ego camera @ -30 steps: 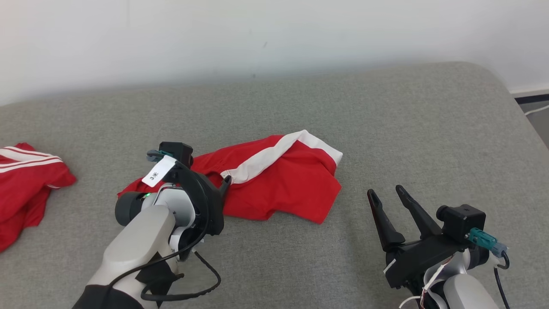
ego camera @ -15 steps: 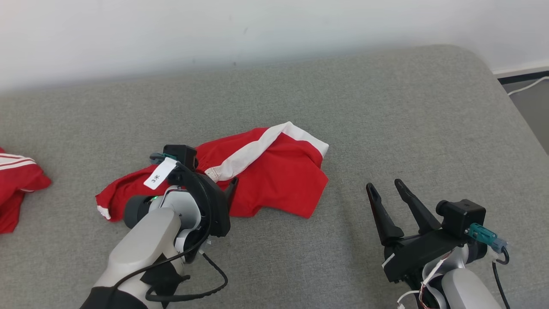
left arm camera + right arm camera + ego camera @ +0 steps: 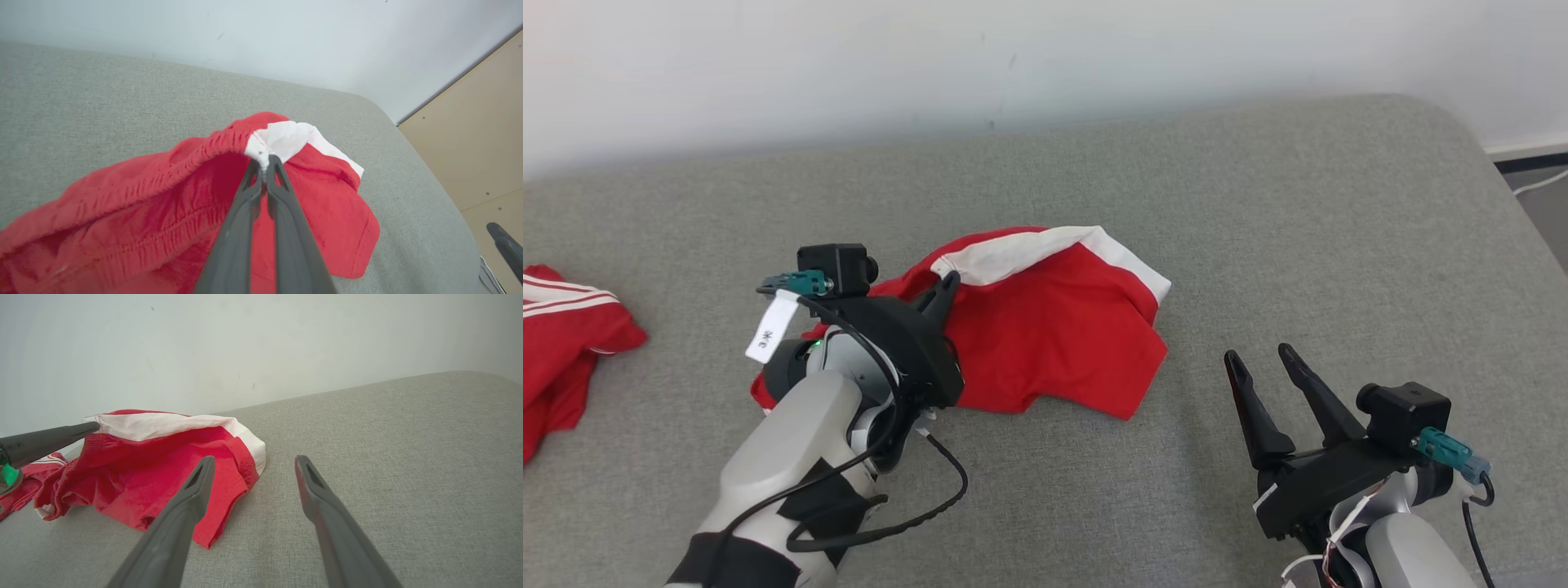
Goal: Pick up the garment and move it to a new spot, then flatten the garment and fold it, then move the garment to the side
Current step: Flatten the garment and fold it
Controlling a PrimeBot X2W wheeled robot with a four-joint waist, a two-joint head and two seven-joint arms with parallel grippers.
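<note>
Backdrop, head view: plain white wall (image 3: 1013,57) behind a wide grey woven cushion (image 3: 1298,245) with a rounded far corner and a coarse, matte weave.
Garment, head view: soft, crumpled red garment (image 3: 1062,351) with a broad white band lies on the cushion just beyond and to the right of the left pincer (image 3: 945,284). Its gathered waistband rises to a peak at the pincer's tips.
Left pincer, head view: long, dark, tapered fingers pressed together on the waistband edge where red meets white.
Right pincer, head view: right pincer (image 3: 1259,357) spread wide and empty, well to the right of the garment and apart from it.
Other cloth, head view: bunched striped red cloth (image 3: 564,343) with thin white lines, far to the left of the left pincer.
Wrist fittings, head view: white paper tag (image 3: 770,329) and looping black cable (image 3: 931,506) hang by the pale left forearm.
Grip, left wrist view: the fingers meet in a tight V and nip the stitched white end of the ribbed elastic waistband. Cloth drapes down from the tips on both sides.
Edge, left wrist view: flat beige panel (image 3: 470,143) to the right, past the cushion's curved rim.
Spread, right wrist view: two smooth grey fingers stand wide apart over bare cushion, with the garment ahead on their left.
Neighbour, right wrist view: the left pincer's dark tip enters from the left edge, clamped on the end of the white band.
</note>
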